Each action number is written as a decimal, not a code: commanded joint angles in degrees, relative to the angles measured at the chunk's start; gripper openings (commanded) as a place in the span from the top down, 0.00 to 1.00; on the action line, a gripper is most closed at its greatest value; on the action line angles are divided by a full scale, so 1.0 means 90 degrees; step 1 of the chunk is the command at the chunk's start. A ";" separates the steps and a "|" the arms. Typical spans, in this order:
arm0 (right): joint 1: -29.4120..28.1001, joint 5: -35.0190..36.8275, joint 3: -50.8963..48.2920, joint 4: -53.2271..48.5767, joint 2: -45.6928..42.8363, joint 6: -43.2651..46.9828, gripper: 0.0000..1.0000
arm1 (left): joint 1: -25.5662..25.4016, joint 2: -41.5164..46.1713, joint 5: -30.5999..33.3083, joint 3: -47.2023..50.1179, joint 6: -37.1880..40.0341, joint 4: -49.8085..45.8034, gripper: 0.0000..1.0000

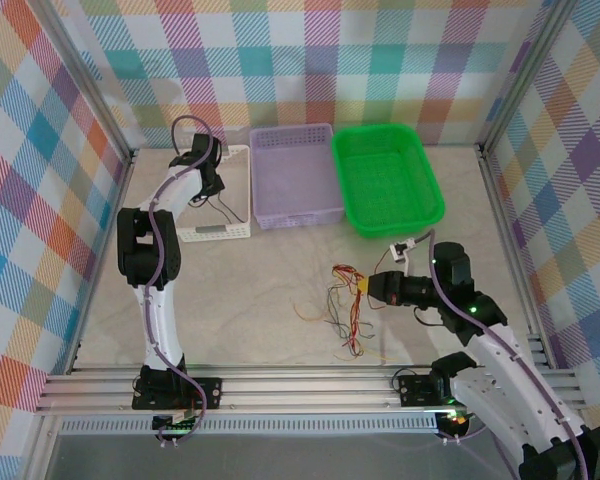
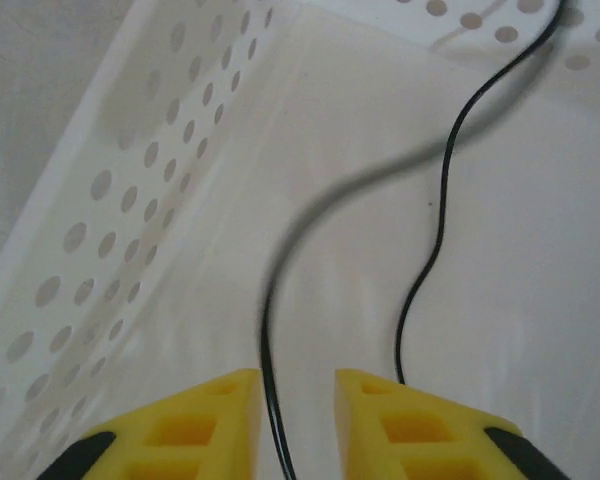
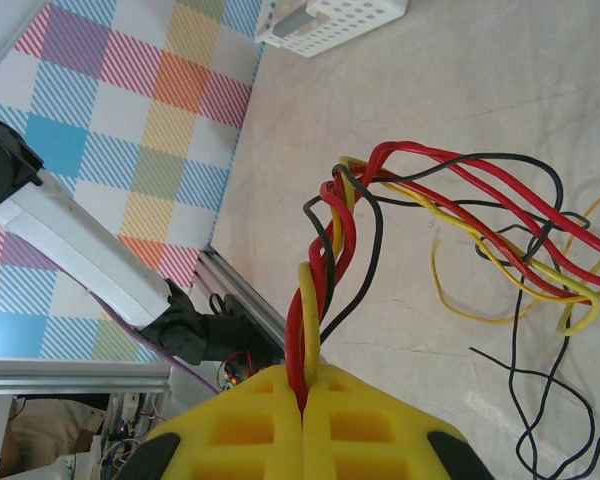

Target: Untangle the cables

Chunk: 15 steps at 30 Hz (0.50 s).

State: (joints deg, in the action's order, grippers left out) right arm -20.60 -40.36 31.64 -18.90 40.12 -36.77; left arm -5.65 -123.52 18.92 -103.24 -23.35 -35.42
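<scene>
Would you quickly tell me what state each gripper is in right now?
Left gripper: open, a black cable passing between its fingers above the white basket.
Right gripper: closed, holding the cable bundle.

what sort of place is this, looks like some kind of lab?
Most likely a robot test cell: plaid fabric walls, left arm and right arm bolted to an aluminium frame, plus baskets and tangled cables.

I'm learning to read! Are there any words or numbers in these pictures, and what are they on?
No words, numbers or signs can be read.
Grey strip on the front of the white basket: maybe a label, too small to read.
</scene>
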 commanded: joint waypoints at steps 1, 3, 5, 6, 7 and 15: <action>-0.0108 0.0215 0.0144 0.0308 0.0070 0.0094 1.00 | 0.0098 0.0083 -0.0133 -0.0197 0.0027 0.0058 0.59; -0.0109 0.0203 0.0199 0.0424 0.0188 0.0063 1.00 | 0.0095 0.0275 -0.0304 -0.0171 0.0006 0.0077 0.50; -0.0140 0.0193 0.0316 0.0466 0.0331 0.0069 1.00 | 0.0098 0.0495 -0.0467 -0.0158 -0.0084 0.0040 0.40; -0.0148 0.0187 0.0388 0.0484 0.0414 0.0072 1.00 | 0.0096 0.0639 -0.0635 -0.0108 -0.0163 0.0079 0.34; -0.0155 0.0178 0.0445 0.0509 0.0474 0.0076 1.00 | 0.0093 0.0762 -0.0837 -0.0064 -0.0225 0.0114 0.30; -0.0162 0.0130 0.0880 0.0653 0.0853 0.0053 1.00 | 0.0099 0.1741 -0.1554 0.0261 -0.0714 -0.0166 0.15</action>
State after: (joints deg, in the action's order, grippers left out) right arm -21.63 -38.79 37.04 -15.57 46.92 -36.80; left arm -5.48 -113.14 8.71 -102.56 -27.14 -35.81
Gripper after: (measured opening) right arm 0.065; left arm 0.843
